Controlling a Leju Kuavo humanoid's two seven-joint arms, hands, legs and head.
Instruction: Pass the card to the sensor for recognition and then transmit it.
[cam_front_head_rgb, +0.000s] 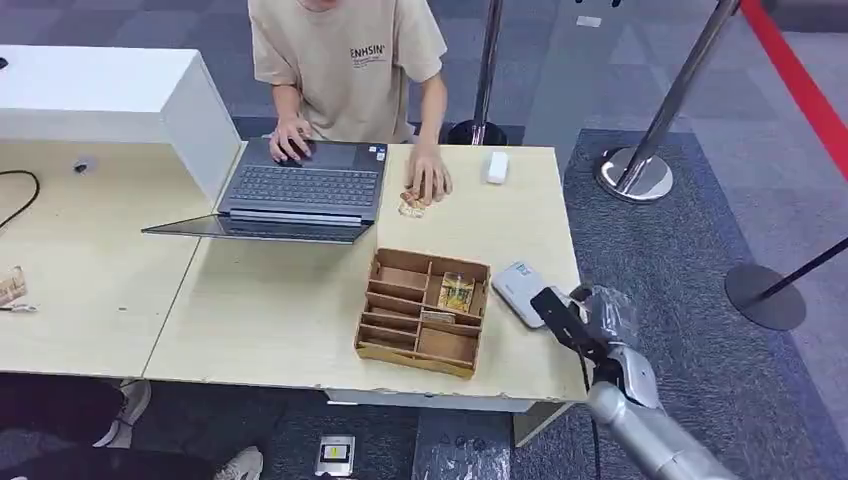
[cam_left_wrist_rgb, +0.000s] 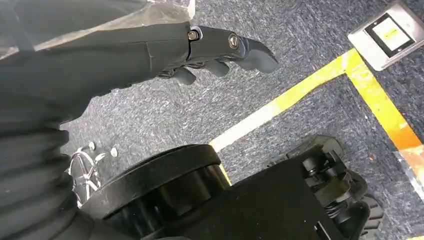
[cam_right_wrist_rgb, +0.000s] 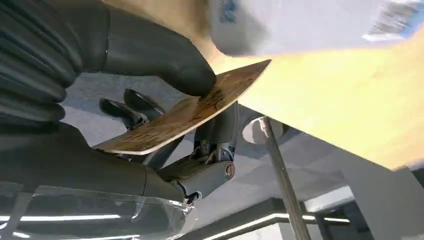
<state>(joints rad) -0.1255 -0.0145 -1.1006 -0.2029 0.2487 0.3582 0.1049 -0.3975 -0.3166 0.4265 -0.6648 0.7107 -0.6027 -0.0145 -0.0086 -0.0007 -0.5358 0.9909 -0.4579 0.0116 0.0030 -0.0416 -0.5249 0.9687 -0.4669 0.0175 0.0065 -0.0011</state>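
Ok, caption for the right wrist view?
Right hand pinching the card beside the table edge, just short of the sensor.

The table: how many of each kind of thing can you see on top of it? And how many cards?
Laptop: 1
Wooden tray with compartments: 1
White card sensor: 1
Small white box: 1
Cards: 5: one pinched in the right hand, two in the tray, one under the person's hand, one on the far left of the table
Total: 9
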